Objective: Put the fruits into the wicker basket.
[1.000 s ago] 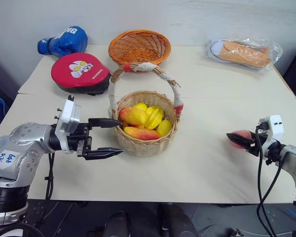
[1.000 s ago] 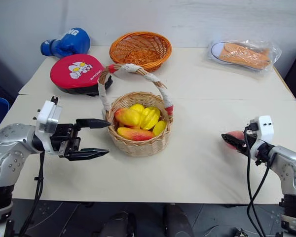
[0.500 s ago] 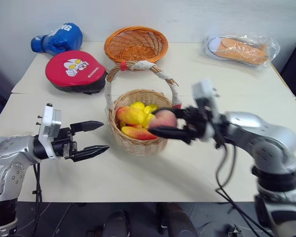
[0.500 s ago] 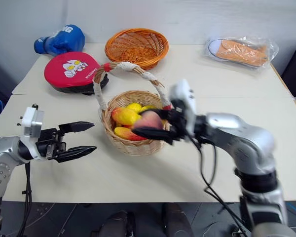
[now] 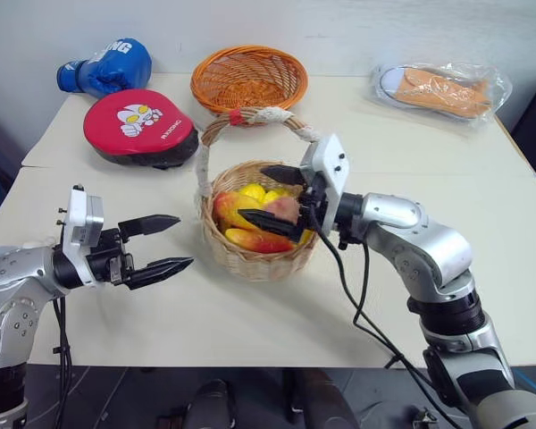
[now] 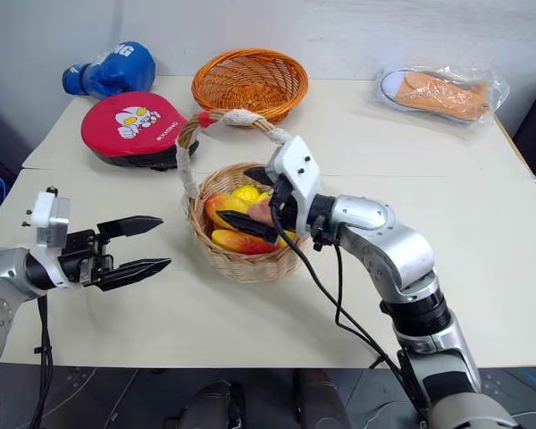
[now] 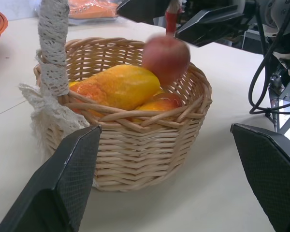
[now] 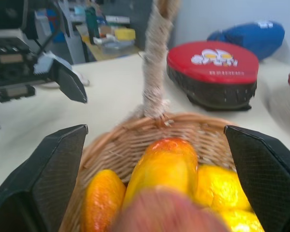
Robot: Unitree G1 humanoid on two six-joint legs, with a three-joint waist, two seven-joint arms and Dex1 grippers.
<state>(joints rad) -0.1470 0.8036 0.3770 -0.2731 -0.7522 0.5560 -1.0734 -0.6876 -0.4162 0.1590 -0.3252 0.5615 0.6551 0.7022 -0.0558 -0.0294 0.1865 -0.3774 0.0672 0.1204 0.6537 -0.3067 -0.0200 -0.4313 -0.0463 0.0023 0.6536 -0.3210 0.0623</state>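
Observation:
The wicker basket [image 5: 259,261] stands mid-table, its tall cloth-wrapped handle [image 5: 261,117] arching over it. Two red-to-yellow mangoes [image 5: 239,211] [image 5: 260,240] lie inside among other yellow pieces. My right gripper [image 5: 255,192] hovers level over the basket's mouth, open. The pink peach [image 5: 285,209] sits between its spread fingers without touching either. In the left wrist view the peach [image 7: 166,58] is blurred, just above the basket rim [image 7: 135,126]. My left gripper [image 5: 185,239] is open and holds nothing, a short way left of the basket.
At the back stand a shallow orange wicker bowl [image 5: 248,79], a red punch pad [image 5: 141,127] and a blue boxing glove [image 5: 107,67]. A bagged shoe [image 5: 442,89] lies back right. Bare tabletop lies to the right of the basket.
My right arm swung from the table's right side to above the basket with the peach, and its fingers have spread off it. The left gripper drew slightly left.

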